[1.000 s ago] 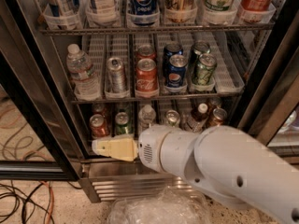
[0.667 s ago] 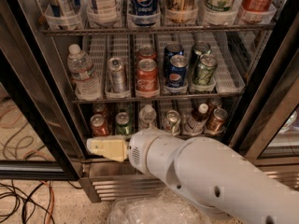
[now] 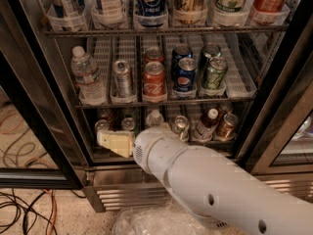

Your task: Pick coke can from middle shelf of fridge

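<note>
The red coke can [image 3: 154,81] stands upright at the front of a ribbed white lane on the middle shelf [image 3: 244,84] of the open fridge [image 3: 274,106]. A second red can sits behind it. My gripper [image 3: 108,141], cream-coloured, sits at the end of the white arm [image 3: 205,180]. It is in front of the bottom shelf, below and left of the coke can, apart from it.
A water bottle [image 3: 88,77] and a silver can [image 3: 122,78] stand left of the coke can. Two blue Pepsi cans [image 3: 185,77] and green-and-silver cans [image 3: 214,72] stand to its right. Mostly cans fill the top rack, cans and bottles the bottom shelf. Cables [image 3: 24,209] lie on the floor.
The arm and gripper have moved slightly forward toward the bottom shelf. The cans have not moved.
</note>
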Robot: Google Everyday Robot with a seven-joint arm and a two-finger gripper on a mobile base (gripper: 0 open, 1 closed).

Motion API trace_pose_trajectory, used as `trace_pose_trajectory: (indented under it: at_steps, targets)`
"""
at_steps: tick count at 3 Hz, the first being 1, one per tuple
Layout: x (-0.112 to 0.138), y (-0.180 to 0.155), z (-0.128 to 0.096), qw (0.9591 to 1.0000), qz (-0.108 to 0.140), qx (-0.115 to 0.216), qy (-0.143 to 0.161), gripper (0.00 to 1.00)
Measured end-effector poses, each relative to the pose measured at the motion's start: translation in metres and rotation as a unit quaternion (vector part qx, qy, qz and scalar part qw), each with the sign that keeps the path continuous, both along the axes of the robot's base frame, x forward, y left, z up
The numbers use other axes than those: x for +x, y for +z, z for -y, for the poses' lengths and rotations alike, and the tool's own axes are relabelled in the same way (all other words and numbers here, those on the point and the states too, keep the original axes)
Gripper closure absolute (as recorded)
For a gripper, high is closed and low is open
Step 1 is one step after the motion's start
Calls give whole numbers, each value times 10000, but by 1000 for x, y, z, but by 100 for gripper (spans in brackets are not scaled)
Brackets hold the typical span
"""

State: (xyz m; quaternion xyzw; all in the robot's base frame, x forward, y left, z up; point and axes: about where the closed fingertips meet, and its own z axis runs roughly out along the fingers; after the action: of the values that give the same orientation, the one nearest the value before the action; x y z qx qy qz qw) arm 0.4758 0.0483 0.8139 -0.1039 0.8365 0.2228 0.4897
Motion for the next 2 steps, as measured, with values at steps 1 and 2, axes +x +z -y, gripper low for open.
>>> trace_pose_trajectory:
  at_steps: [1,2]
  targets:
    - [0,0,0,10000,0,0,0,0]
    - [11,7,4,9995,155,80,-261,0]
